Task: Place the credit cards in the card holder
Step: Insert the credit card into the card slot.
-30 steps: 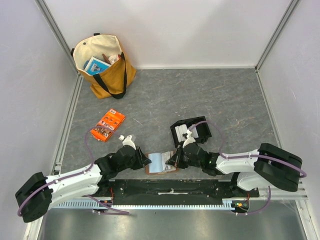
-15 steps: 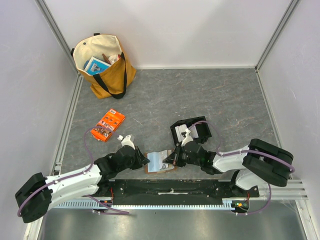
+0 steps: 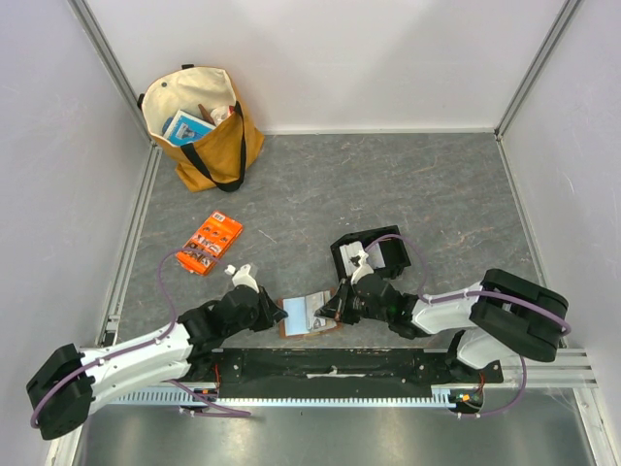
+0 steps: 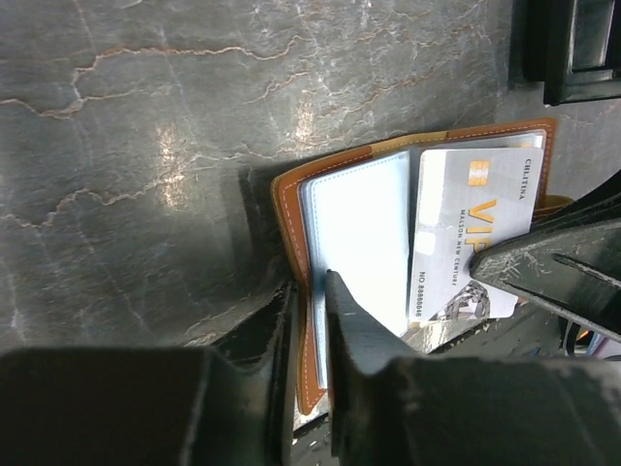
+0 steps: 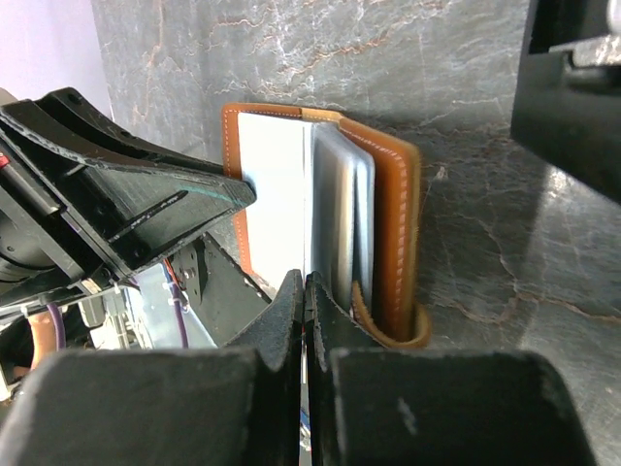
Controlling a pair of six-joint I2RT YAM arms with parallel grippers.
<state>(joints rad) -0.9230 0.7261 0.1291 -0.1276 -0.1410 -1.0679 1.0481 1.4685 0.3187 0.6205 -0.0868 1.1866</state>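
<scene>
The brown card holder lies open at the table's near edge, between my two grippers. In the left wrist view its brown cover and pale inner pocket sit between the jaws of my left gripper, which is shut on that edge. A pale credit card printed with VIP lies over the holder's right half. My right gripper is shut on that card's near end, beside the raised brown cover. From above, the left gripper and the right gripper flank the credit card.
A black plastic tray stands just behind the right gripper. An orange printed packet lies to the left. A tan tote bag with things inside stands in the far left corner. Walls enclose the grey table.
The left gripper has narrowed onto the holder's left edge and drawn slightly back towards its base. The right arm pushed the card a little left, further over the holder.
</scene>
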